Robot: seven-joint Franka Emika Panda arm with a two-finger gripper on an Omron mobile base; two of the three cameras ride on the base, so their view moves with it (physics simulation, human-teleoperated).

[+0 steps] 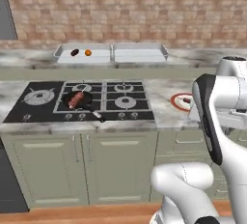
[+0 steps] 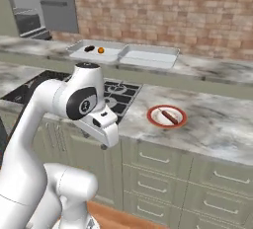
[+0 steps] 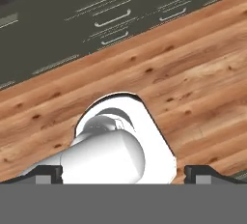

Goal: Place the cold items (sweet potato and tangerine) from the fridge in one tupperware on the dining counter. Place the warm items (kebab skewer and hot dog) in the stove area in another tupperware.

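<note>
On the raised grey-white marbled dining counter [image 1: 29, 59] behind the cooktop, two shallow pale grey-white rectangular tupperware trays sit side by side near its front edge. The left tupperware tray [image 1: 99, 56] already holds the small dark brown sweet potato [image 1: 74, 52] and the bright orange tangerine [image 1: 88, 52], lying near each other but apart, so the cold half looks done. The right tupperware tray [image 1: 140, 52] holds nothing yet. On the flat black stove [image 1: 43, 106], a reddish-brown item [image 1: 75, 100], probably the kebab skewer, lies in a dark frying pan [image 1: 79, 101] near the stove's front edge. On the marbled counter [image 2: 217, 119] right of the stove, a round white plate with a red rim [image 2: 154, 116] carries a reddish-brown hot dog [image 2: 169, 117]. Both warm items remain to be moved. The claw [image 3: 123, 172] points down at the wooden floor [image 3: 193, 73], fingers spread wide and holding nothing.
</note>
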